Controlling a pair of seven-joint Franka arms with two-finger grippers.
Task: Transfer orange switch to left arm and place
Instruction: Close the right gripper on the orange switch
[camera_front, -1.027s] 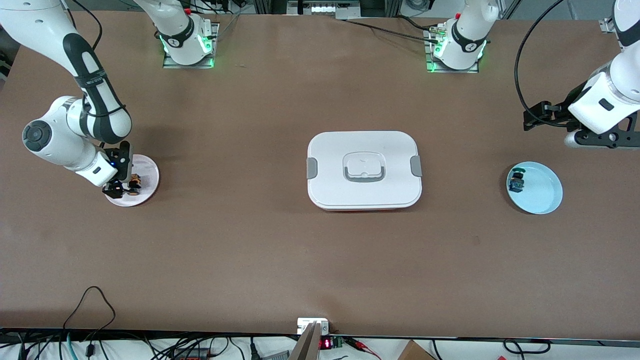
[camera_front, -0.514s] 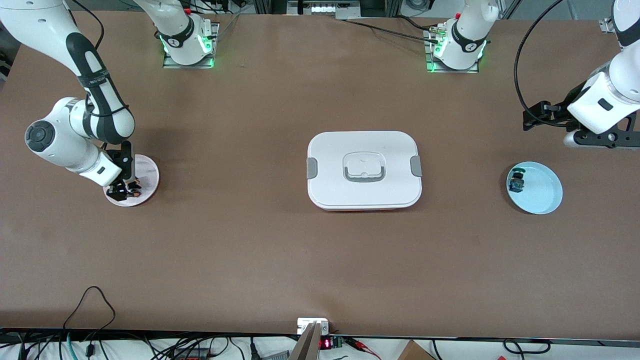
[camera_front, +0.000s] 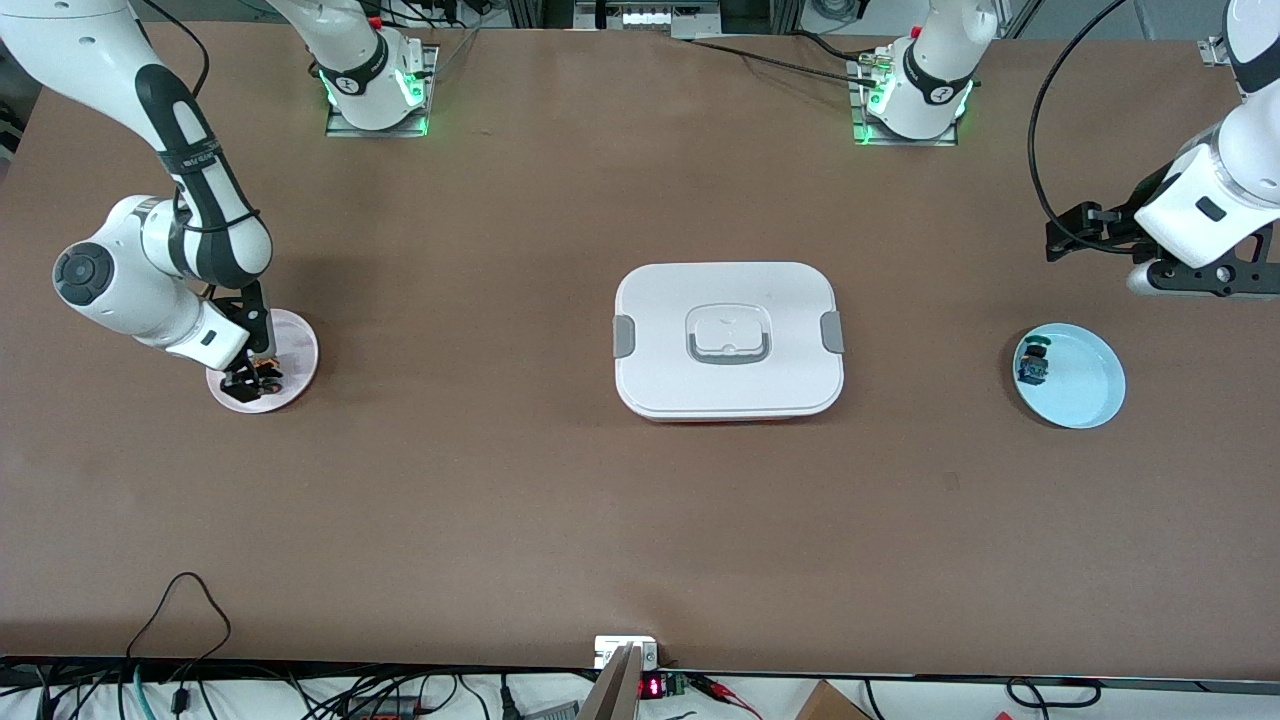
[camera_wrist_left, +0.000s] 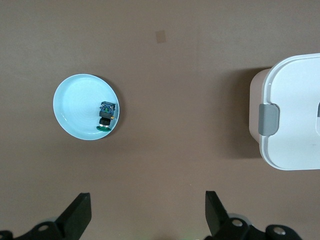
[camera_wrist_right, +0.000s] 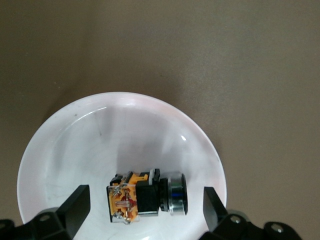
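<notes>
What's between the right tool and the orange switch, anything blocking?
Nothing visible. The right tool is open over the pink plate, its fingers on either side of the orange switch, which lies in the plate. The box sits mid-table, toward the left arm's end.

Brown counter (camera_front: 500, 500). White box (camera_front: 729, 340), grey clips, thin red base rim. Pale pink plate (camera_front: 295, 345) carrying orange switch (camera_wrist_right: 145, 195): black body, orange end, silver ring. Light blue plate (camera_front: 1085, 385) carrying a dark switch (camera_wrist_left: 105, 114), blue-green parts. Arms white, black bands.
</notes>
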